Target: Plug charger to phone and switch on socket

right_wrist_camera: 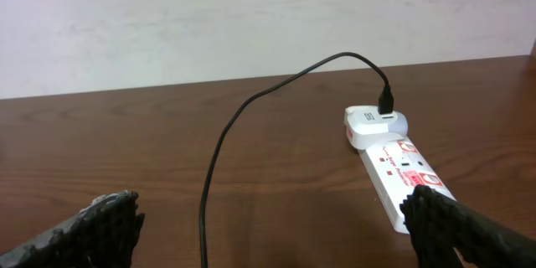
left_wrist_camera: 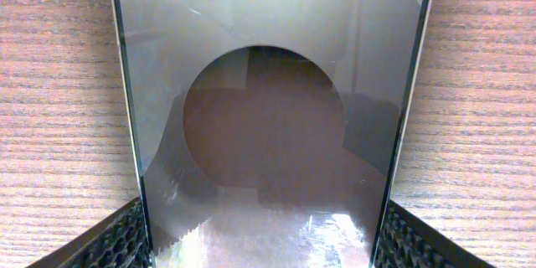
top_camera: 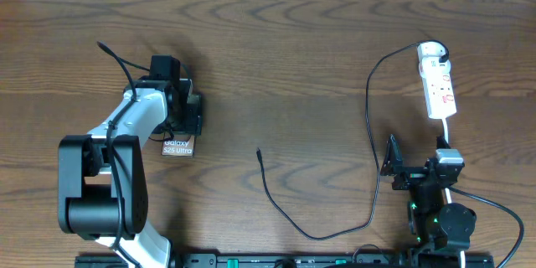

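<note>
One dark glossy smartphone (top_camera: 177, 147), "Galaxy S25 Ultra", clamped by left gripper (left_wrist_camera: 268, 247); one thin black cable (top_camera: 368, 109); one white power strip (top_camera: 439, 84); right gripper (right_wrist_camera: 272, 226) wide, empty.

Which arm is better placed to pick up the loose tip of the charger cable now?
Right, probably. The right gripper is open and empty, while the left gripper has the phone between its pads. The charger tip lies bare on the table between both arms.

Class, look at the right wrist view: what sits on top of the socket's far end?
A white adapter, the charger plugged into it. The socket face beneath it is covered.
</note>
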Motion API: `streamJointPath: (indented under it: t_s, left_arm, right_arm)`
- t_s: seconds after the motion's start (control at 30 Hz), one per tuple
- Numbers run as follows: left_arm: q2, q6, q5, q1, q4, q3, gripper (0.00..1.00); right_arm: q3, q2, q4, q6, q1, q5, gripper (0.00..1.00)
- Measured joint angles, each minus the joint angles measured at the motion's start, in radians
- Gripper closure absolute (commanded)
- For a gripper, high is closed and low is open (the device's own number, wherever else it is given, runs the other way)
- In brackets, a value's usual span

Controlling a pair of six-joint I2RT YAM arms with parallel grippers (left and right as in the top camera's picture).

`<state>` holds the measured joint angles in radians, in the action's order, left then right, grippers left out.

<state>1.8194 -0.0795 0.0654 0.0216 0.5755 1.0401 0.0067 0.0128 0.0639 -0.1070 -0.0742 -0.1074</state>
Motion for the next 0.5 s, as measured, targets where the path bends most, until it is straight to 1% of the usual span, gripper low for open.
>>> streamJointPath:
  t_s: [0.13, 0.33, 0.4, 0.47, 0.5]
  left_arm:
    - [0.0, 0.0, 0.0, 0.0, 0.0, 0.0, 0.46]
    - [0.0, 0.0, 0.0, 0.0, 0.0, 0.0, 0.59]
    - [0.0, 0.0, 0.0, 0.0, 0.0, 0.0, 0.7]
    - [0.0, 0.0, 0.0, 0.0, 0.0, 0.0, 0.87]
    - [0.0, 0.0, 0.0, 0.0, 0.0, 0.0, 0.92]
  right_arm:
    - [0.0, 0.0, 0.0, 0.0, 0.0, 0.0, 0.01]
    - [0.0, 0.0, 0.0, 0.0, 0.0, 0.0, 0.01]
    - [0.0, 0.0, 0.0, 0.0, 0.0, 0.0, 0.01]
    - [0.0, 0.0, 0.0, 0.0, 0.0, 0.0, 0.01]
    - [0.0, 0.0, 0.0, 0.0, 0.0, 0.0, 0.01]
